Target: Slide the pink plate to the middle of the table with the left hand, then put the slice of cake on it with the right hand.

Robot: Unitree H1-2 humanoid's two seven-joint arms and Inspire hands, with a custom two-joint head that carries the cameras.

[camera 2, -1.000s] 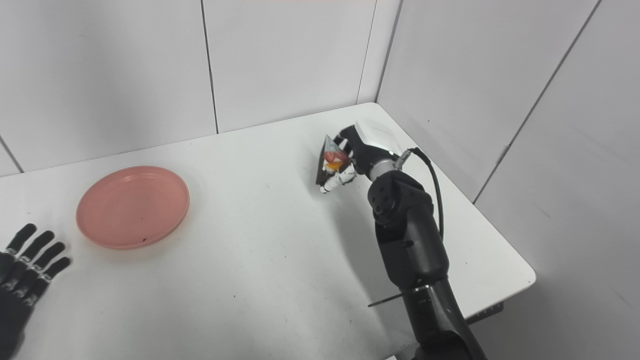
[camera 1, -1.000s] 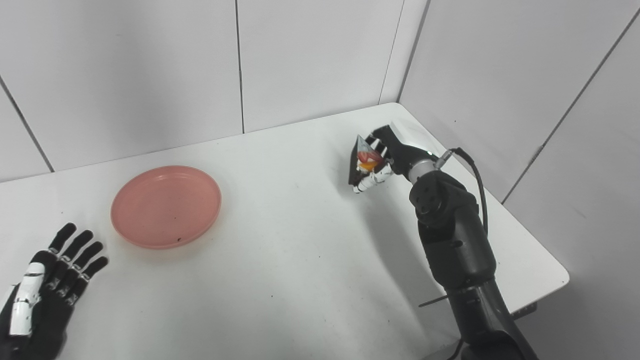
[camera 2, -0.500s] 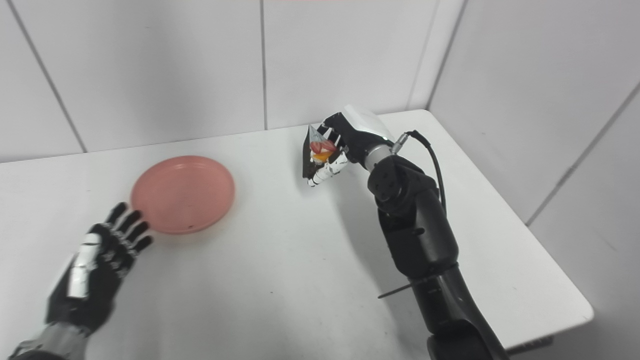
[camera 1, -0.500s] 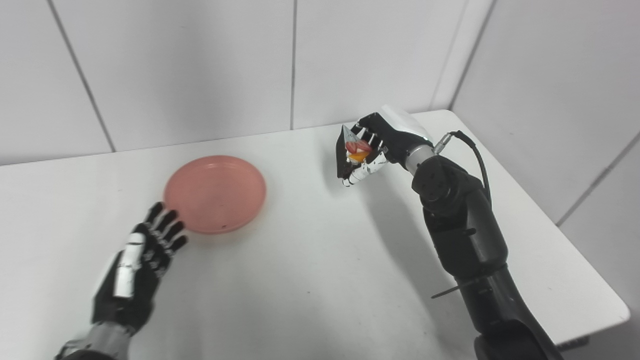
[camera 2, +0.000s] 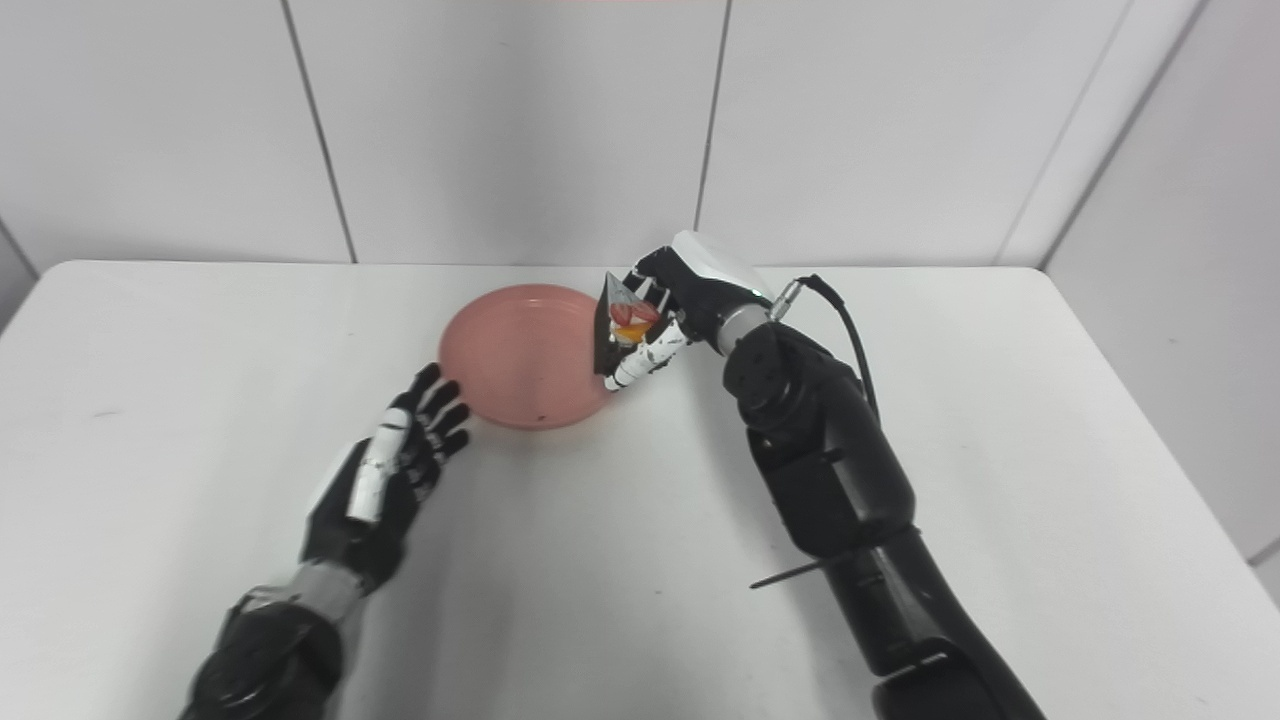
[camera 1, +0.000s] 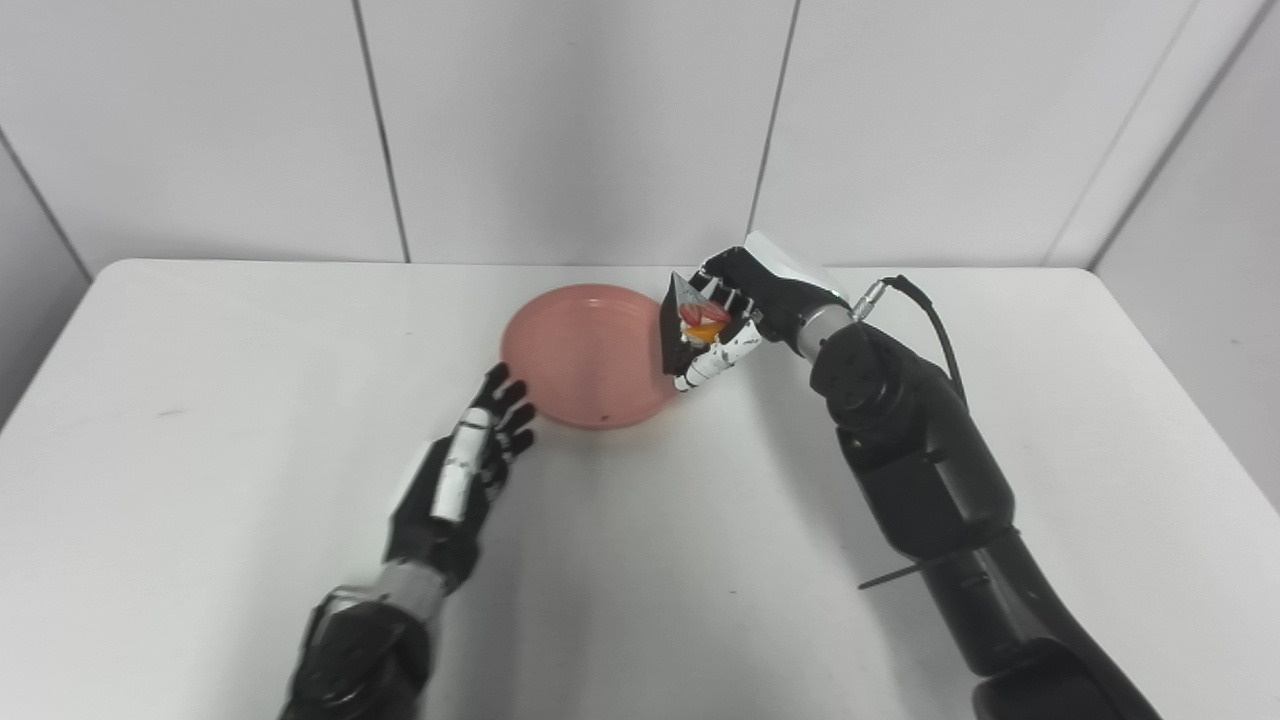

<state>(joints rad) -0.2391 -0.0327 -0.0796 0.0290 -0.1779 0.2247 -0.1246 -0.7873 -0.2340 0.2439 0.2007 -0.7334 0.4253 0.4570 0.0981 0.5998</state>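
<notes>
With the pink plate (camera 1: 590,352) near the worktop's far edge (roughly centred), our right hand (camera 1: 735,315) grips the cake slice (camera 1: 695,322) unplaced; our left hand (camera 1: 470,465) rests released.

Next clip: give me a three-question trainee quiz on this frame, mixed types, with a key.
1. True or false: the slice of cake already lies flat on the pink plate.
2. Which hand holds the cake? A) left hand B) right hand
3. Fill in: the left hand's fingertips are at the plate's near-____ rim.

Key: 1 false, it is held at the plate's right edge; 2 B; 3 left.
</notes>
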